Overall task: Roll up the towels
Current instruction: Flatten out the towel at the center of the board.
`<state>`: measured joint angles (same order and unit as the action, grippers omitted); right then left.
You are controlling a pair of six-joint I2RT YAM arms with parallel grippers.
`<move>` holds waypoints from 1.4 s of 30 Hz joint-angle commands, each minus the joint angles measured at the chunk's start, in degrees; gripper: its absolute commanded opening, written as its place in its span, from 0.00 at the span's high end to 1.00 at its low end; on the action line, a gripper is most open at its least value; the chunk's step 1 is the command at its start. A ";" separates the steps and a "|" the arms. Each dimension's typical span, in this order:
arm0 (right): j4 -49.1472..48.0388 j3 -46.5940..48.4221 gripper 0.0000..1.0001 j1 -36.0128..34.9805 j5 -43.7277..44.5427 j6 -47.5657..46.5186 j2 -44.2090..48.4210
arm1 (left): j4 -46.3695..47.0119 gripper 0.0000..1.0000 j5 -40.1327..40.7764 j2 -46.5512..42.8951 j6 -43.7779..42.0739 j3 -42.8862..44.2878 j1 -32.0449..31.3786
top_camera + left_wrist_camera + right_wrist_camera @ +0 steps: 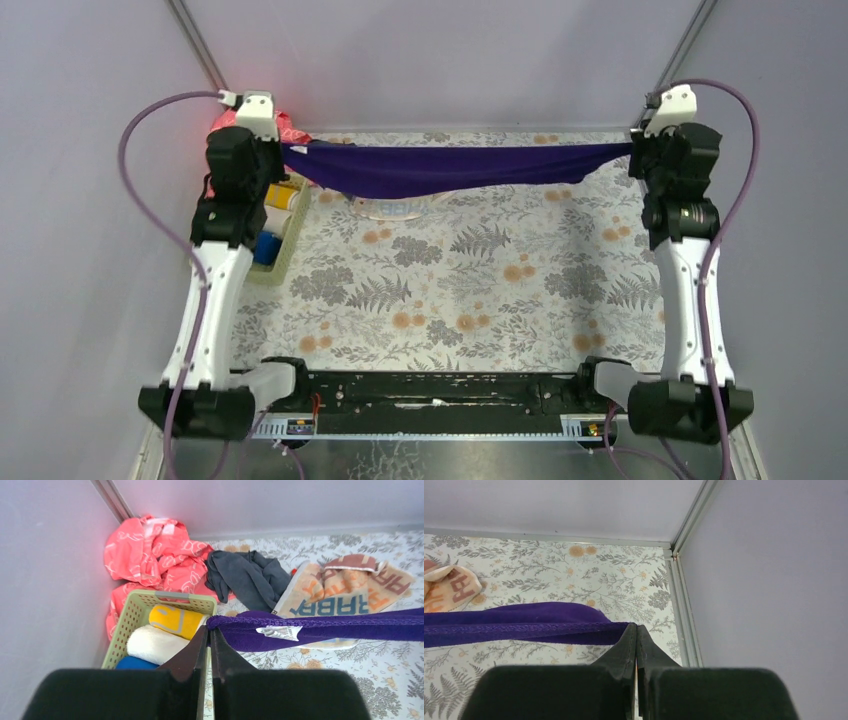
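A purple towel (450, 165) hangs stretched above the table's far edge between my two grippers. My left gripper (284, 150) is shut on its left corner, seen in the left wrist view (210, 627) beside the towel's white label. My right gripper (632, 150) is shut on its right corner, seen in the right wrist view (636, 626). The cream "RABBIT" towel (345, 592) lies crumpled on the table under the purple one. A dark grey-blue towel (250, 577) lies bunched beside it. Yellow (172, 620), white (155, 644) and blue (132, 663) rolls lie in a green basket (127, 625).
The green basket (285, 240) stands at the table's left edge. A crumpled pink cloth (150, 555) fills the far left corner. Grey walls close the back and sides, with a metal corner post (684, 595) near my right gripper. The floral covering (470, 290) spans the table.
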<state>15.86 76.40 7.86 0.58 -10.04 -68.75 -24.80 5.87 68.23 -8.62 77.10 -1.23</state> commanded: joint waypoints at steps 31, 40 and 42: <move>-22.71 -7.08 1.00 0.54 7.91 -0.70 -35.41 | 14.29 1.00 -1.47 35.61 -0.71 -0.98 -2.29; -27.55 -2.20 1.00 1.16 4.94 -6.88 -42.78 | 18.37 1.00 -1.91 43.47 -4.12 4.12 -2.08; -29.96 -2.40 1.00 1.28 4.02 -8.06 -42.98 | 17.99 1.00 -2.39 44.74 -4.27 6.00 -1.84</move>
<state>-6.04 71.64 8.34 6.17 -14.22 -112.20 -12.25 2.98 111.07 -10.37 79.00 -3.70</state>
